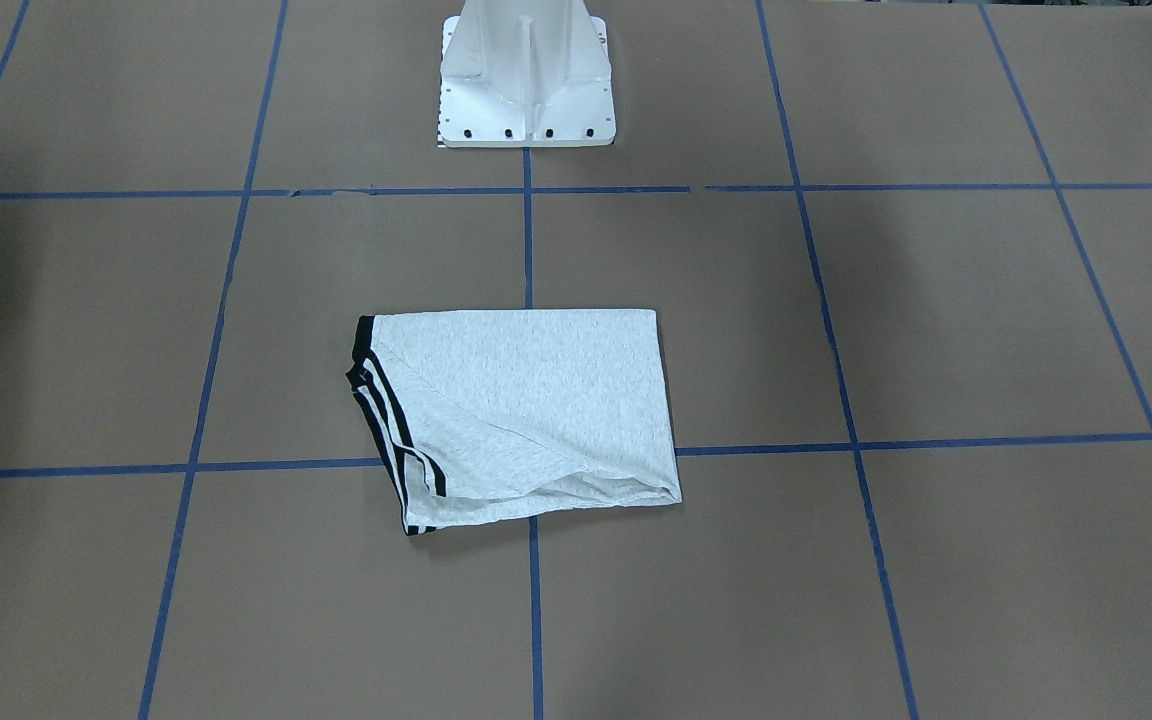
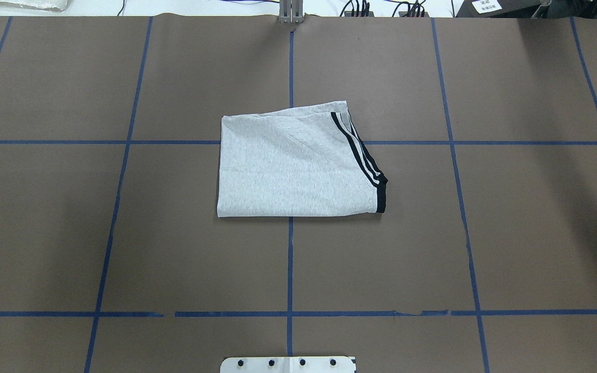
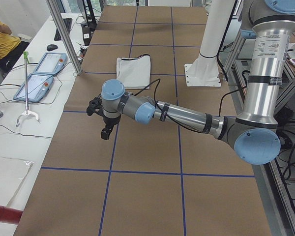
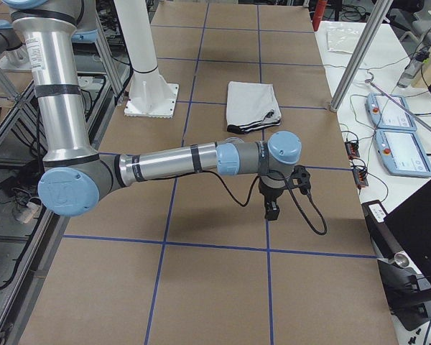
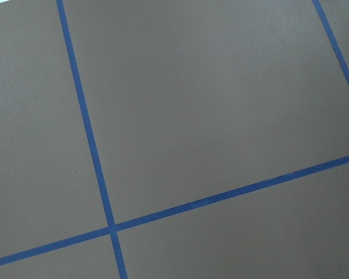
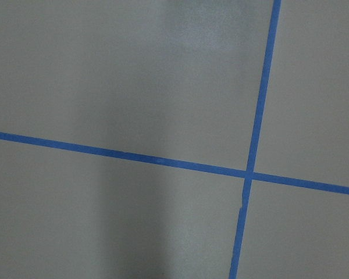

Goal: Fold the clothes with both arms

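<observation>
Overhead exterior: folded T-shirt (image 2: 293,166) centred on tabletop (image 2: 122,233), long axis left-right. Left gripper (image 3: 104,132), right gripper (image 4: 271,210) well apart at opposite ends, neither nearer; both open.

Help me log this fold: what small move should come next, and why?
Probably retract to home: the T-shirt lies as a folded rectangle, and the left gripper and right gripper hang over bare table, apart from it.

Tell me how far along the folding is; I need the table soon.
Done: the T-shirt lies folded in a rectangle mid-table. In hand: nothing; the left gripper and right gripper hang over the bare table, apart from it. Left: probably nothing, except perhaps the slightly gaping far edge.
</observation>
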